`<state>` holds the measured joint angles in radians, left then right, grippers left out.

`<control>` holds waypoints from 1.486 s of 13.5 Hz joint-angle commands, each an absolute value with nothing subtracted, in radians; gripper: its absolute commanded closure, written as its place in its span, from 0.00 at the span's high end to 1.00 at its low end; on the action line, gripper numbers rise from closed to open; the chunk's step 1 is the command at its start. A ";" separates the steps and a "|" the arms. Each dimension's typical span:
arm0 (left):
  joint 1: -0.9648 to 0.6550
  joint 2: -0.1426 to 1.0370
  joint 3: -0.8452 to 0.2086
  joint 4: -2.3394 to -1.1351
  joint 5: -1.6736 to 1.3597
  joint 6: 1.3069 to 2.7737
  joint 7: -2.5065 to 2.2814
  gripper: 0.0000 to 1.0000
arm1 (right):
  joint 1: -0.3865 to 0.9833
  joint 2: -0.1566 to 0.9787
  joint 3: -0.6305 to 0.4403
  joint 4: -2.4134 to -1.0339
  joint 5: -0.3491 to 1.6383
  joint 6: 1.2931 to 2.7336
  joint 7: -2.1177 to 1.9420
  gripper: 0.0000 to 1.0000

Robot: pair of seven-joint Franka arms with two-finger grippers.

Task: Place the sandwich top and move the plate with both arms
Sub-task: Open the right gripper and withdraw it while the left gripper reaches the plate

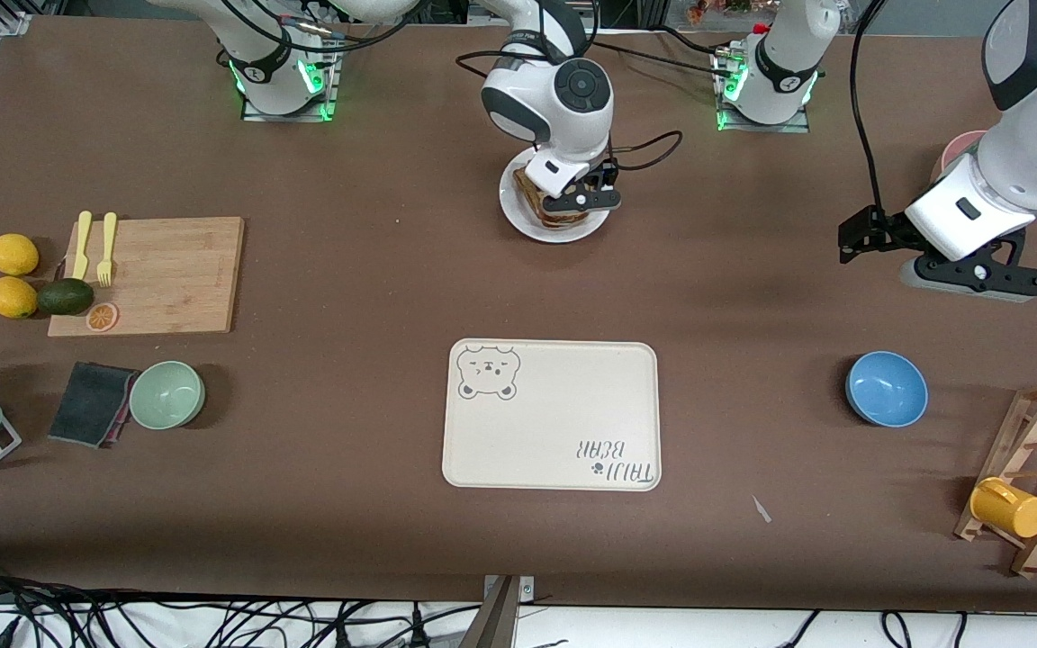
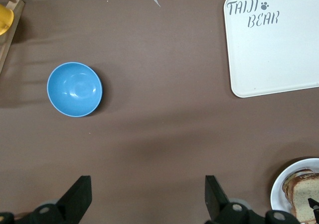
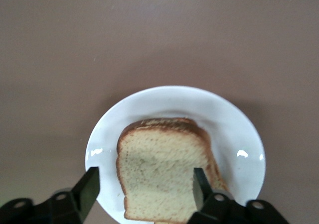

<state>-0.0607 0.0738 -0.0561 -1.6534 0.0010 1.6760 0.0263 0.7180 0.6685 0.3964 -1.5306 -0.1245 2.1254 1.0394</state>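
The sandwich top [image 3: 159, 174], a plain tan slice with a brown crust, lies flat on top of a bread stack on the white plate [image 3: 234, 129]. My right gripper [image 3: 146, 186] hangs open just above it, one finger beside the slice and one over its edge, holding nothing. In the front view the plate [image 1: 511, 211] sits between the two arm bases with the right gripper [image 1: 586, 200] over it. My left gripper [image 1: 976, 281] waits open and empty over bare table toward the left arm's end. The left wrist view shows that gripper [image 2: 147, 196] and the plate's edge [image 2: 281, 184].
A cream bear tray [image 1: 554, 423] lies nearer the front camera than the plate. A blue bowl [image 1: 886, 389] and a wooden rack with a yellow cup [image 1: 1009, 508] sit toward the left arm's end. A cutting board [image 1: 167, 270] and green bowl [image 1: 167, 394] sit toward the right arm's end.
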 commanded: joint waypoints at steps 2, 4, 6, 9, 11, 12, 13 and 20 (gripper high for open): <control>-0.051 0.081 -0.057 -1.637 -0.028 1.655 0.046 1.00 | 0.634 0.439 0.321 -1.696 -0.134 2.131 0.955 1.00; -0.055 0.092 -0.057 -1.644 -0.029 1.619 0.048 1.00 | 0.513 0.329 0.319 -1.784 -0.121 2.132 0.801 1.00; -0.052 0.106 -0.057 -1.641 -0.092 1.550 0.052 1.00 | 0.427 0.255 0.315 -1.841 -0.120 2.119 0.776 1.00; -0.049 0.139 -0.057 -1.654 -0.246 1.473 0.057 1.00 | 0.362 0.145 0.244 -1.894 -0.101 2.109 0.778 1.00; -0.066 0.166 -0.061 -1.672 -0.279 1.474 0.063 1.00 | 0.261 0.086 0.209 -1.904 -0.097 2.062 0.717 1.00; -0.061 0.185 -0.086 -1.698 -0.326 1.476 0.095 1.00 | 0.197 0.056 0.209 -1.896 -0.097 2.016 0.663 1.00; -0.052 0.204 -0.089 -1.733 -0.409 1.488 0.166 1.00 | 0.123 0.039 0.212 -1.876 -0.094 1.979 0.585 1.00; -0.063 0.325 -0.170 -1.999 -0.564 1.783 0.525 1.00 | 0.066 0.048 -0.001 -1.619 0.035 1.630 0.138 1.00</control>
<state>-0.0633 0.3185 -0.1386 -1.9586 -0.5150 1.7576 0.4887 0.0656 0.0299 0.0245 -1.6995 0.0168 1.7321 0.1890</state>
